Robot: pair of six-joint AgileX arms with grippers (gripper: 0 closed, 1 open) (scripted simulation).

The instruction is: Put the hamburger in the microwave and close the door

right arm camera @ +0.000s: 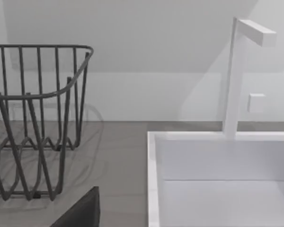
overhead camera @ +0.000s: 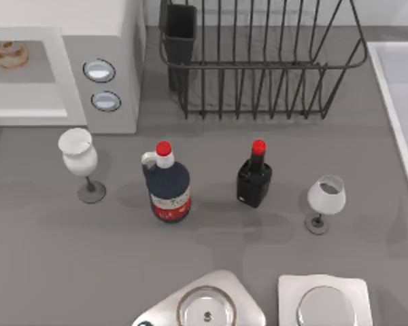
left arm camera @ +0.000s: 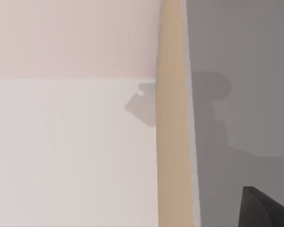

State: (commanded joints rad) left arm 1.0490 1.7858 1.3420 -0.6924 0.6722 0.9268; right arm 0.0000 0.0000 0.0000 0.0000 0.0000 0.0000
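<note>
The hamburger point(overhead camera: 10, 54) lies inside the white microwave point(overhead camera: 115, 41) at the table's far left, on the grey floor of its cavity. The cavity front is open, and the door is out of view past the left edge. Two round silver-blue buttons point(overhead camera: 99, 70) sit on the grey front panel. My left arm point(overhead camera: 207, 309) and right arm point(overhead camera: 326, 305) are parked at the table's front edge, far from the microwave. A dark finger point(left arm camera: 265, 210) shows in the left wrist view, and another dark finger point(right arm camera: 80, 213) in the right wrist view.
A black wire dish rack point(overhead camera: 258, 61) stands at the back middle. In front of the microwave is a white wine glass point(overhead camera: 79, 159). To its right stand a blue bottle point(overhead camera: 166, 183), a dark bottle point(overhead camera: 255, 176) and another glass point(overhead camera: 325, 200). A white sink point(overhead camera: 401, 102) lines the right edge.
</note>
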